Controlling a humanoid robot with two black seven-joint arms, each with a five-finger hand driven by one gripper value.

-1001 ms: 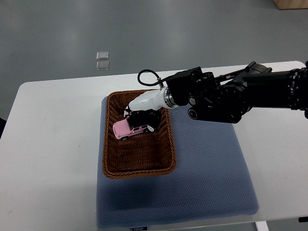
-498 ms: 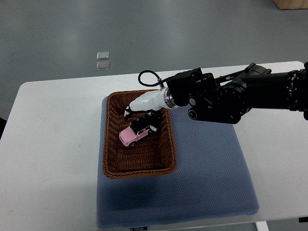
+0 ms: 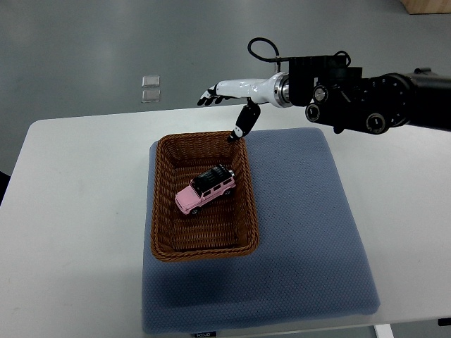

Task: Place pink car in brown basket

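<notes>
A white desk stands on grey floor, carrying a blue-grey textured mat. The robot's right hand, white with black fingertips, hovers empty with fingers spread, above the far rim of the brown woven basket. The small pink toy car lies inside that basket, below the hand, its long axis diagonal.

The brown woven wicker basket is open from above, its walls the only barrier around the small pink toy car with a black roof lying mid-floor. The white-and-black right hand, fingers spread, hangs over the far rim. The blue padded mat right of the basket lies bare.
</notes>
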